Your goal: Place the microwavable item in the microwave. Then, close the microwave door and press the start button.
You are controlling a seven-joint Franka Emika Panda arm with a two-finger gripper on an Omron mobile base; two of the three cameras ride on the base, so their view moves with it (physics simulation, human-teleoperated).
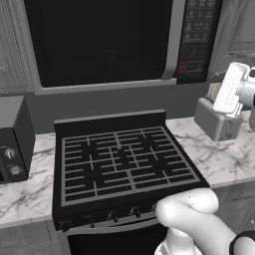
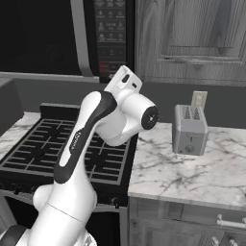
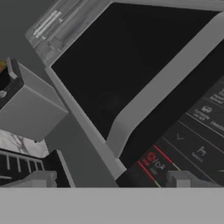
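Dark glass fills the microwave door (image 1: 102, 40), a wide panel in a grey frame that runs longways left to right above the stove (image 1: 122, 162), about as wide as the stove itself. It sits flush with the microwave (image 2: 72, 33) front, its pale upright handle (image 1: 173, 40) along its right edge, just beside the tall black keypad panel (image 1: 197, 37). The mug cannot be made out anywhere; the glass is too dark to tell what lies behind it.

The white arm rises from the base in front of the stove, bends at a dark-striped elbow and reaches up toward the keypad panel, as the right base view shows. The hand (image 3: 111, 178) looks along a rolled, tilted line at the lower corner of the door and the keypad, with a red-marked button (image 3: 153, 159) near its right fingertip. Its fingers (image 3: 39, 178) stand spread wide apart with nothing between them.

To the right of the stove lies a marbled desk (image 2: 192, 168) with a grey toaster (image 2: 190, 129) near the back wall and bare surface in front of it. To the left, a small dark box oven (image 1: 14, 139) stands on the desk.
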